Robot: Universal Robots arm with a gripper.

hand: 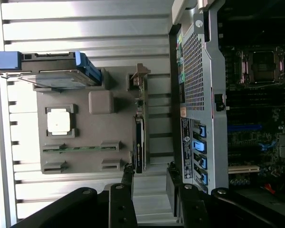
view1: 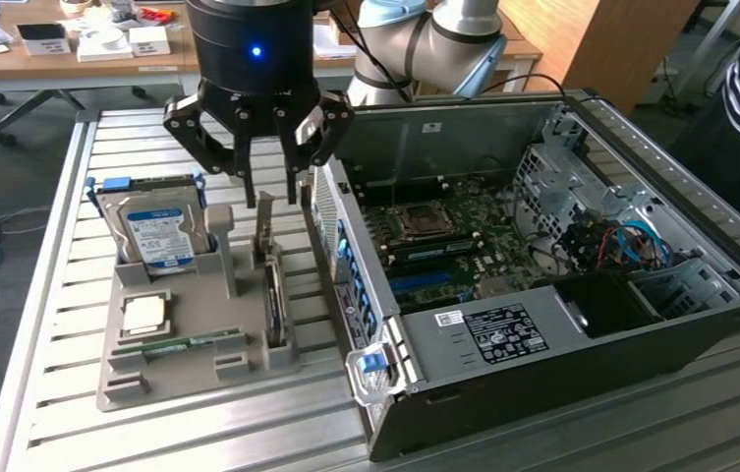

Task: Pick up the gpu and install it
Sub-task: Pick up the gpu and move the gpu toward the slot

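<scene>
The gpu (view1: 270,295) stands on edge in a slot of the grey holder tray (view1: 173,379), along the tray's side nearest the open computer case (view1: 580,324). The gripper (view1: 274,192) hangs just above the card's upper end on that same side of the tray, its jaws partly spread and gripping nothing. A blue-labelled hard drive (view1: 157,236) stands upright at the tray's opposite side.
</scene>
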